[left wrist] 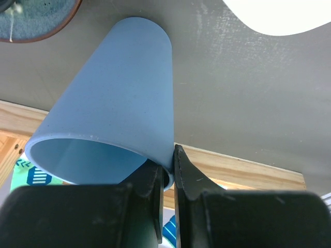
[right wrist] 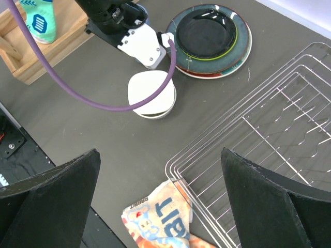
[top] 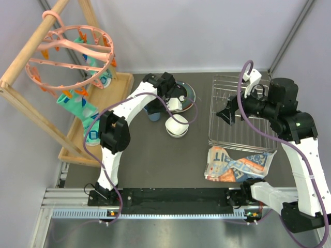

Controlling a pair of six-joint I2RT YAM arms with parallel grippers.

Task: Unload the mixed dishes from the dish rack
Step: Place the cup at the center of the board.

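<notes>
Left wrist view: light blue cup point(left wrist: 119, 93) is clamped at the rim by the left gripper point(left wrist: 168, 173), one finger inside the mouth and one outside, jaws nearly together on the wall. The cup's mouth faces the camera and its base points down at the table point(left wrist: 248, 93). Can't tell whether the base touches.

Top view: the cup sits under the left wrist, between the wooden frame point(top: 31, 67) base and the white bowl point(top: 176, 126), just beside the plate stack point(top: 187, 94).

Right wrist view: the stack is a pink-rimmed plate at the bottom, a dark teal one on it, and a lime-rimmed dark piece on top. The white bowl is near it on the table, apart from the stack.

All of these lie left of the dish rack point(top: 240, 111), outside it. Right gripper point(right wrist: 159, 165) hangs over the rack's left side, fingers spread wide, holding nothing.

Printed packet point(top: 238, 164) lies against the rack's near edge. Pink clip ring point(top: 72, 57) with socks point(top: 85, 111) hangs on the frame, far left.
</notes>
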